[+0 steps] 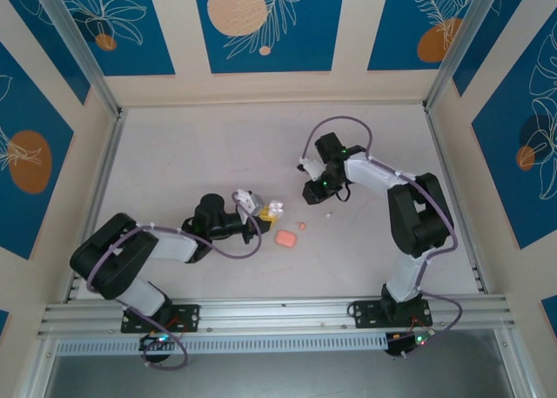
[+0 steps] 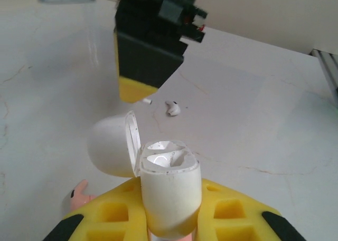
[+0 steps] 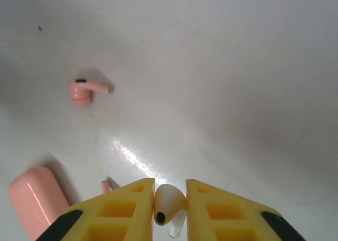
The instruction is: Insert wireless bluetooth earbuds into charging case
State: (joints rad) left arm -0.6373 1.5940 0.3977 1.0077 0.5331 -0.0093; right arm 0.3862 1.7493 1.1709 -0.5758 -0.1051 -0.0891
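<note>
My left gripper (image 2: 170, 228) is shut on a white charging case (image 2: 170, 191), held upright with its lid (image 2: 111, 146) flipped open to the left and both sockets showing. In the top view the case (image 1: 275, 209) sits mid-table. My right gripper (image 3: 169, 205) (image 1: 313, 192) is shut on a white earbud (image 3: 169, 199), low over the table a little right of the case. A second white earbud (image 2: 172, 108) lies on the table by the right gripper. A salmon-pink case (image 1: 285, 239) lies shut just in front of the white one, with a pink earbud (image 3: 82, 89) near it.
A second pink earbud (image 2: 79, 191) lies by my left fingers. The stem of a pink earbud (image 3: 105, 185) pokes out beside my right finger. Walls and aluminium rails (image 1: 278, 311) fence the white table (image 1: 191, 154).
</note>
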